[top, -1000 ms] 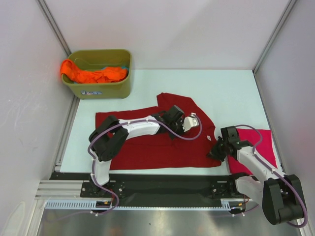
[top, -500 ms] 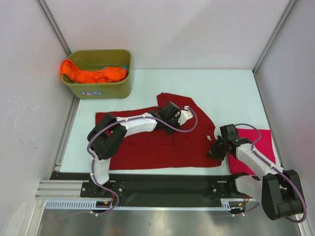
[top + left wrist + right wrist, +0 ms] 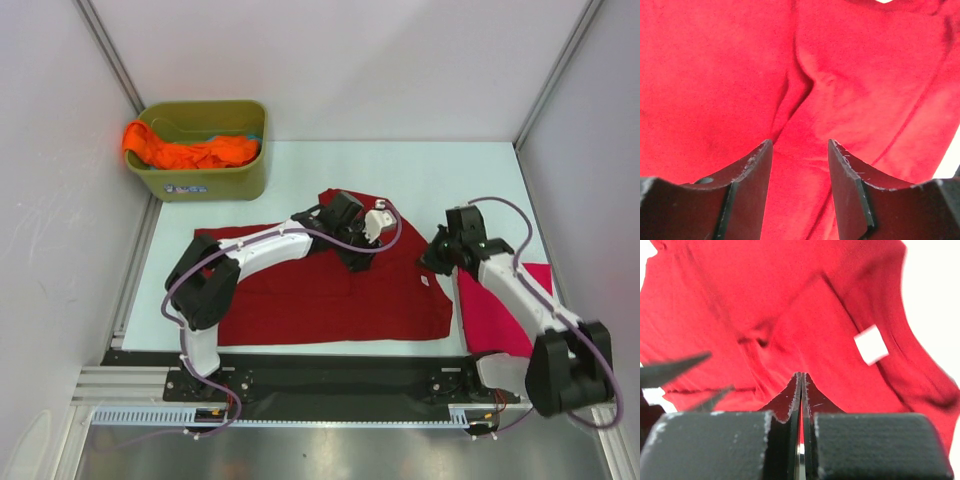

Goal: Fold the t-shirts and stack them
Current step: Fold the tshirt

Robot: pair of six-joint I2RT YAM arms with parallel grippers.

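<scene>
left claw [image 3: 800, 146]: fingers apart, above the spread dark red cloth t-shirt [image 3: 300, 300] | right claw [image 3: 801, 376]: fingers pressed together at its right edge, grip on cloth unclear

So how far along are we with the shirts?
Done: the pink shirt lies flat on the right, possibly folded. In hand: the red shirt is spread, part folded, left end effector open above it, right end effector shut at its edge. Left: the orange shirt, in the tub; no stack yet.
</scene>
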